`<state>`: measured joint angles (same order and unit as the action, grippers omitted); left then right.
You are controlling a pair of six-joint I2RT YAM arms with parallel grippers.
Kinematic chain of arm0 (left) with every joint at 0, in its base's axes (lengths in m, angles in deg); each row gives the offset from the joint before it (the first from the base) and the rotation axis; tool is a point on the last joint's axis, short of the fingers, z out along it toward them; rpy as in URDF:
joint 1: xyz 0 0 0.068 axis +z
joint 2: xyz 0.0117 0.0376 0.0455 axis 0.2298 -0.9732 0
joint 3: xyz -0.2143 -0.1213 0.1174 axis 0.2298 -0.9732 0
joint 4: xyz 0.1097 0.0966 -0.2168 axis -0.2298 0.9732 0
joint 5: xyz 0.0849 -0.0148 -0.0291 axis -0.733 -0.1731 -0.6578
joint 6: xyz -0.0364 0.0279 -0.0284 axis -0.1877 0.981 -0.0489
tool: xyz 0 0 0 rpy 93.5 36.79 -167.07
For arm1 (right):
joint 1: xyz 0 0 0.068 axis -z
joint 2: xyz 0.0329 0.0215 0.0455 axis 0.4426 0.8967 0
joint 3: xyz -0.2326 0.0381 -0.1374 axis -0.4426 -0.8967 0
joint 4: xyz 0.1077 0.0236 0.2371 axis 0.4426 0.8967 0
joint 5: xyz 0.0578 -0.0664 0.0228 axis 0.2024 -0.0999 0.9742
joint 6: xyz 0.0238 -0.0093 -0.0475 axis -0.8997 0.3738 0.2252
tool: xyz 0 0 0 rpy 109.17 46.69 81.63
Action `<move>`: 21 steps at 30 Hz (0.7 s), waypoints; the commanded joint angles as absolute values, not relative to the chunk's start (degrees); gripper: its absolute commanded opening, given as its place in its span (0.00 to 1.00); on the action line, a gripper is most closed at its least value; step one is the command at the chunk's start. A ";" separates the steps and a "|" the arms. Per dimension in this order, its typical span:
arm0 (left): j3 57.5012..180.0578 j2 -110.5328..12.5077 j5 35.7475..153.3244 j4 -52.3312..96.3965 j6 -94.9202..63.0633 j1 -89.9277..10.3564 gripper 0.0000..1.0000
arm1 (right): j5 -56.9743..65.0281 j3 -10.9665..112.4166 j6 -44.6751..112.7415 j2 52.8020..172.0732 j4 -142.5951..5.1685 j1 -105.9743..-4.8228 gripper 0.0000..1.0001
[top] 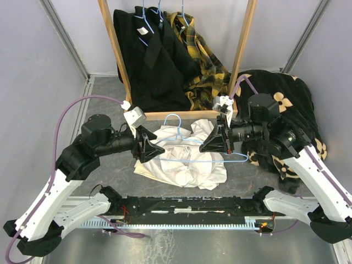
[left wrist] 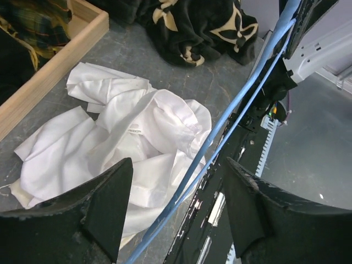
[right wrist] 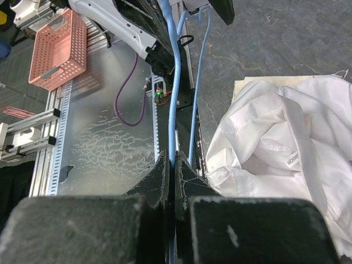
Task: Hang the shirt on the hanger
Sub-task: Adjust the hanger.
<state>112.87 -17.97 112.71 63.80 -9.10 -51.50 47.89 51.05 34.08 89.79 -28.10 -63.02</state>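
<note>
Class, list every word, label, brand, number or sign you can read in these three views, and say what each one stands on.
On the shirt, neck label: one short word in dark capitals, too small and blurred to read with certainty.
On the dark blanket: pale flower motifs only, no letters.
Nothing else in the three views carries readable text.

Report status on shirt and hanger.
Right gripper shut on hanger. Left gripper open around hanger wire. Shirt crumpled on table underneath, not hung.
</note>
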 commanded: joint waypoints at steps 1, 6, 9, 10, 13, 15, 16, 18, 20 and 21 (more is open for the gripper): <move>113.80 -17.99 118.13 61.05 -6.32 -51.25 0.67 | 50.92 53.14 33.84 89.58 -30.74 -63.43 0.00; 113.64 -18.18 121.46 60.89 -6.71 -51.25 0.43 | 49.23 53.04 33.44 90.34 -30.84 -63.39 0.00; 113.39 -18.05 122.09 60.92 -6.71 -51.25 0.22 | 48.40 53.34 32.79 90.96 -30.86 -63.39 0.00; 113.21 -17.82 121.86 60.90 -6.68 -51.25 0.17 | 48.43 53.40 32.63 91.15 -30.90 -63.42 0.00; 112.68 -17.62 120.78 60.83 -6.59 -51.24 0.08 | 47.55 53.55 33.82 91.28 -30.23 -63.44 0.00; 112.81 -17.94 120.43 61.11 -6.33 -51.25 0.03 | 46.40 54.37 35.66 91.58 -28.47 -63.42 0.00; 112.98 -18.25 120.38 61.25 -6.09 -51.25 0.03 | 45.65 55.01 36.66 91.83 -27.55 -63.40 0.00; 113.42 -19.13 120.23 62.04 -5.66 -51.21 0.03 | 44.80 56.53 38.79 92.70 -24.86 -63.44 0.08; 114.01 -20.23 118.88 63.36 -5.08 -51.28 0.03 | 44.26 58.78 40.58 93.75 -22.42 -63.38 0.27; 114.17 -20.83 118.03 63.71 -4.88 -51.38 0.03 | 44.06 59.79 41.15 94.36 -21.31 -63.41 0.33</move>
